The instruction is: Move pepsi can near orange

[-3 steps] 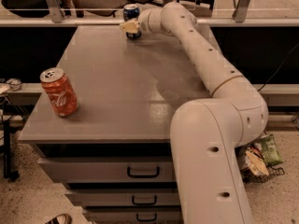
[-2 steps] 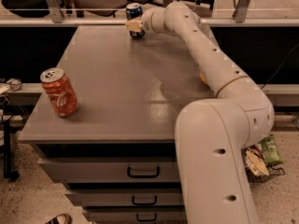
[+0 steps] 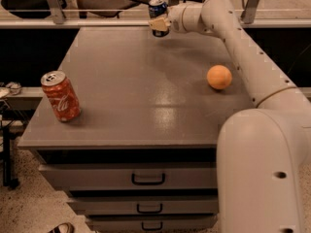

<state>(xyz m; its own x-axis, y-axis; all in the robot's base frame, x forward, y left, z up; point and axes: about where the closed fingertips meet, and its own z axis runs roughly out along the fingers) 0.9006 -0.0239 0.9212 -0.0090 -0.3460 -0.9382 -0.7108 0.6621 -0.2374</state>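
The dark blue pepsi can [image 3: 156, 7] with its silver top is at the far edge of the grey table [image 3: 146, 110], held in my gripper [image 3: 159, 25]. The gripper is shut on the can's lower body, and the can looks lifted slightly off the tabletop. The orange [image 3: 219, 77] rests on the right side of the table, well in front of and to the right of the can. My white arm runs from the lower right, past the orange, up to the can.
A red Coca-Cola can [image 3: 60, 96] stands near the table's front left corner. The table has drawers below its front edge [image 3: 148, 178]. A rail and chairs lie behind the far edge.
The gripper and the pepsi can have shifted right and a little up along the far edge. The arm has swung away, and the orange now shows.
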